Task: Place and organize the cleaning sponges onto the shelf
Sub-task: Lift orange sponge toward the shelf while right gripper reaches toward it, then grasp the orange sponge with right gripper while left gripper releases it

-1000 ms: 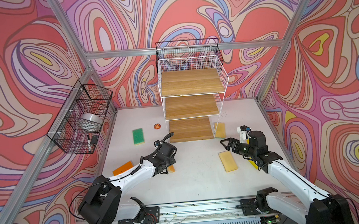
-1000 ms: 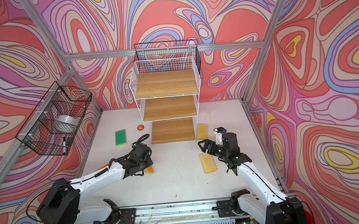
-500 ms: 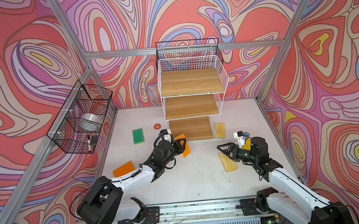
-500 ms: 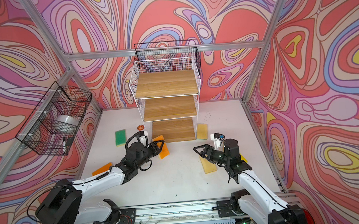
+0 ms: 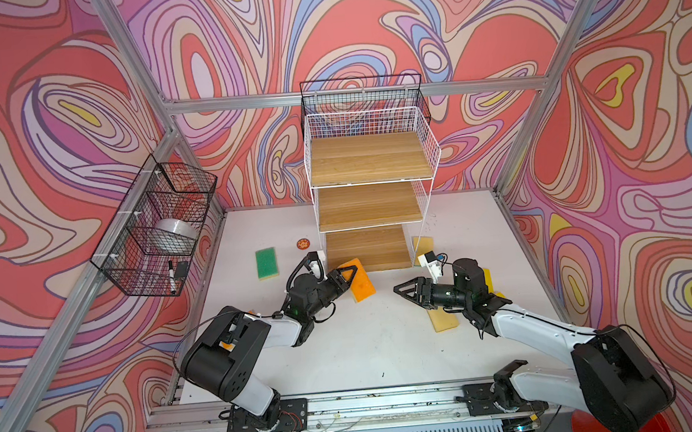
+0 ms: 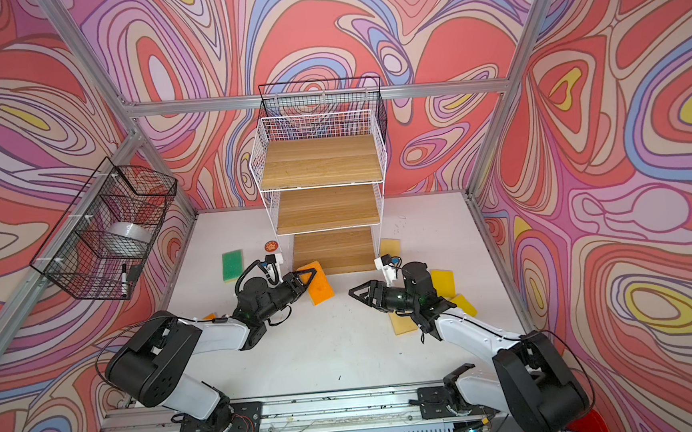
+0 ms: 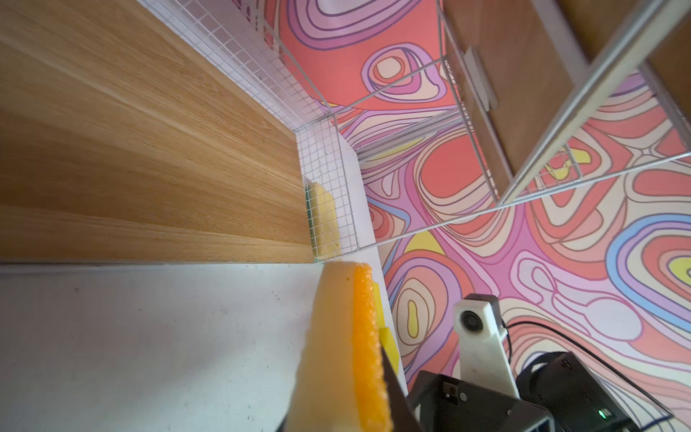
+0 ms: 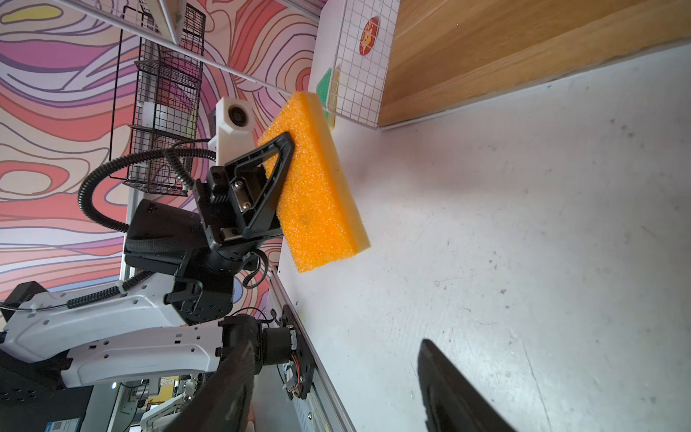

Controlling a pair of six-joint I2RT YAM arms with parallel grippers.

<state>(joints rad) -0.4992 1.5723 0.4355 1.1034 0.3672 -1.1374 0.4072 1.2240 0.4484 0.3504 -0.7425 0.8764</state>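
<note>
Clearly the left fingers (image 8: pixel 279 175) are closed on an orange sponge (image 5: pixel 361 284), one finger pressed flat against its orange face and the pale back turned away. They hold it on edge just in front of the left front corner of the lowest board of the shelf (image 5: pixel 369 157). From these pictures it is hard to tell whether the sponge touches the tabletop (image 5: pixel 366 349). All three wooden boards are bare.

Meanwhile the right fingers (image 8: pixel 445 389) stand wide apart with only white tabletop showing between them. They point toward the middle, well apart from the held sponge.

Other sponges lie on the tabletop:
- a green sponge (image 5: pixel 266 263) left of the shelf, near a small orange disc (image 5: pixel 303 243)
- a pale sponge (image 5: pixel 423 247) just beside the shelf's right side
- another pale sponge (image 5: pixel 443 320) partly under the right arm
- two yellow sponges (image 6: pixel 442 281) partly hidden behind that arm
</note>
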